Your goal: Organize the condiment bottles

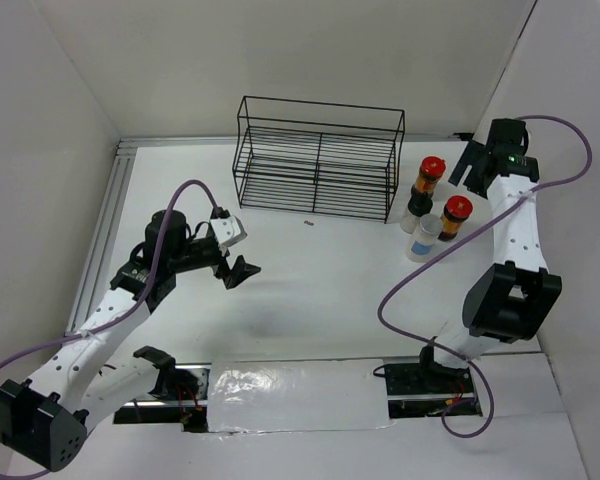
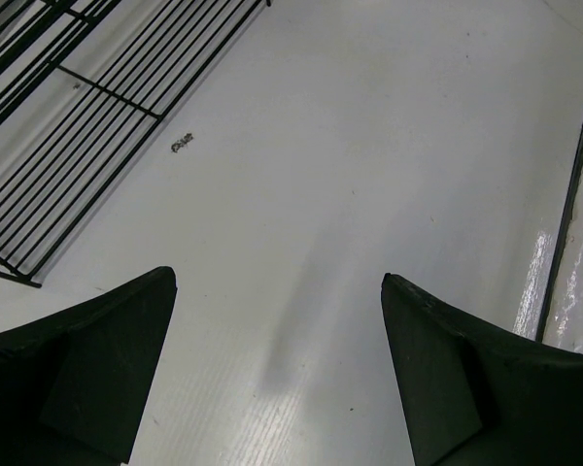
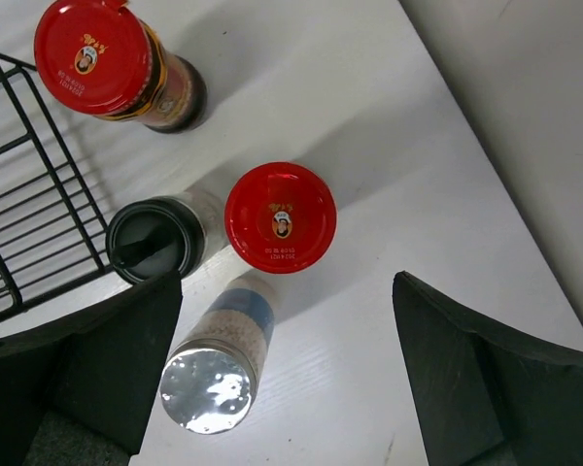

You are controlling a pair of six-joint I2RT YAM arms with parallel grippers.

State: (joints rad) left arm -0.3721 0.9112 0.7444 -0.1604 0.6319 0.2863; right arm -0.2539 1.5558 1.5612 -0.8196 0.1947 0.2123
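Observation:
The condiment bottles stand together right of the wire rack. The group holds a red-capped amber bottle [image 1: 431, 175] [image 3: 92, 53] at the back, a black-capped one [image 1: 417, 208] [image 3: 148, 238], a second red-capped one [image 1: 455, 215] [image 3: 280, 216], and a blue-labelled one with a shiny pale top [image 1: 423, 238] [image 3: 209, 388]. My right gripper [image 1: 470, 172] [image 3: 288, 279] hangs open above the group, holding nothing. My left gripper [image 1: 235, 268] [image 2: 278, 276] is open over bare table at centre left, with nothing between its fingers.
A black wire rack [image 1: 320, 165] [image 2: 58, 126] [image 3: 19, 194] stands at the back centre, its right end next to the bottles. A tiny dark speck [image 1: 308, 224] [image 2: 182, 146] lies in front of it. White walls close in on three sides, and the right wall is close to the bottles.

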